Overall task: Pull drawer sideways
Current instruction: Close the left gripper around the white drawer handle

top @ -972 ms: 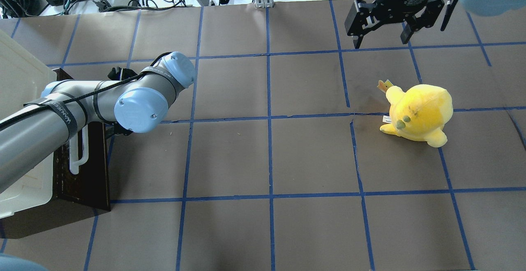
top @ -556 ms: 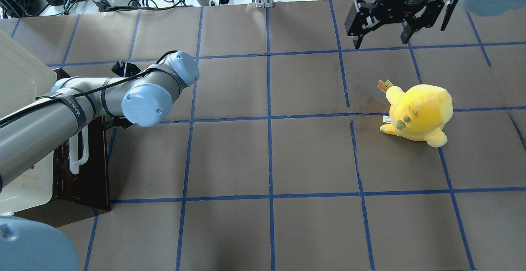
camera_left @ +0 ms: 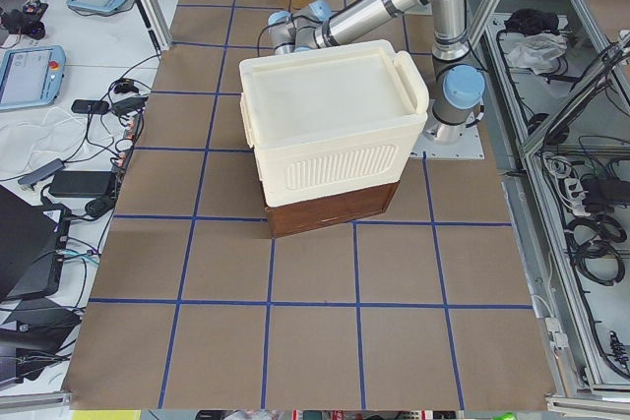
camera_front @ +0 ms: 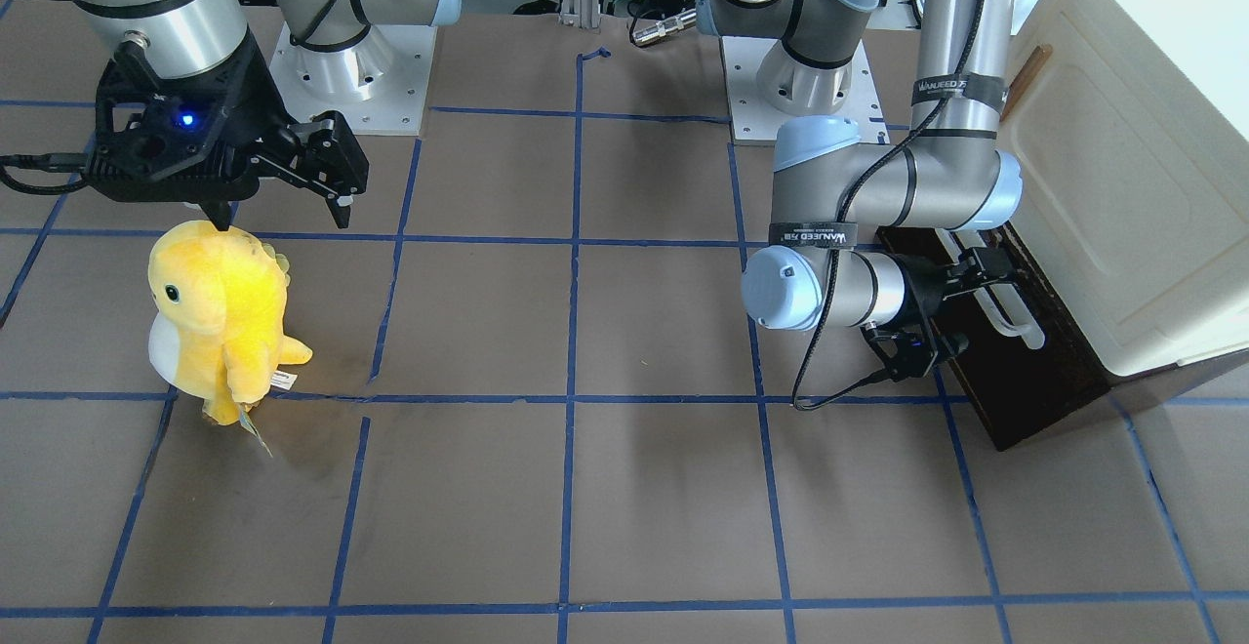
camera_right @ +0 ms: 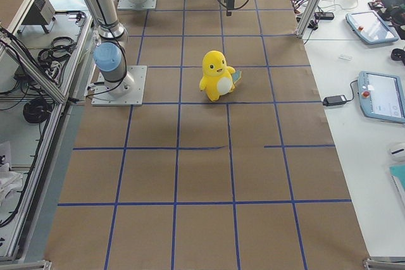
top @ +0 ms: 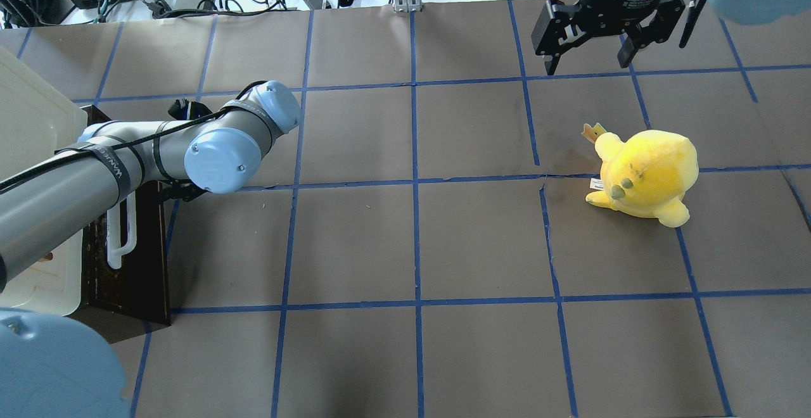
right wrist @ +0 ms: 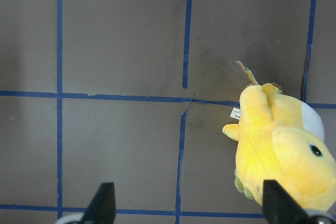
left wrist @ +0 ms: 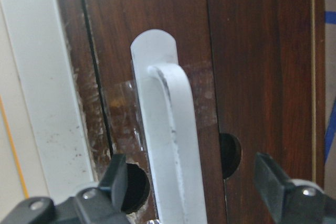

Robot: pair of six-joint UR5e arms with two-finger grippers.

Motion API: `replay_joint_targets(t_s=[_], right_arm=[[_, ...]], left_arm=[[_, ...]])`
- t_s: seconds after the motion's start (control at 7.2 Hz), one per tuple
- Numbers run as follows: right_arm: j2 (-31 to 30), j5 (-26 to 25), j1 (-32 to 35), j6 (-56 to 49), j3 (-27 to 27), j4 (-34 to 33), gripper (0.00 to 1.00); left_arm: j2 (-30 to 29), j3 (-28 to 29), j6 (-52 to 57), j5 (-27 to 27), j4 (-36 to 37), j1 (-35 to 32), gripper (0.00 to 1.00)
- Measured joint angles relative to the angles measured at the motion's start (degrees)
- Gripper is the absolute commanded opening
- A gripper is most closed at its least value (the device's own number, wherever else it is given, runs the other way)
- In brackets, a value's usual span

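The drawer's dark brown front (top: 142, 259) with its long white bar handle (top: 120, 234) sits under the cream-white cabinet at the table's left end. None of its inside shows. My left gripper (left wrist: 194, 182) is open, level with the handle (left wrist: 168, 145), one finger on each side and apart from it. In the front-facing view the left gripper (camera_front: 981, 278) is right at the handle (camera_front: 1020, 327). My right gripper (top: 589, 57) is open and empty, high over the far right of the table.
The cream-white cabinet (top: 31, 120) stands above the drawer, also seen in the left view (camera_left: 335, 115). A yellow plush toy (top: 646, 174) stands on the right half of the table, just below my right gripper (camera_front: 283, 210). Cables and boxes lie beyond the far edge.
My left arm's wrist and elbow have shifted slightly away from me and to the right, and a blue joint has come in at bottom left. The drawer, the plush and the right arm have not moved.
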Motion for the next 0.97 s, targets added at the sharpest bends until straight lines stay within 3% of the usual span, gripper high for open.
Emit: replay_joint_targets(t_s=[0.42,0.97], right_arm=[[0.0,0.0,0.0,0.0,0.0,0.0,1.00],[0.0,0.0,0.0,0.0,0.0,0.0,1.00]], left_arm=[[0.3,-0.2,-0.1,-0.1,-0.3,0.1,0.78],[0.9,-1.0,0.0,-0.2,-0.6,0.1,0.66]])
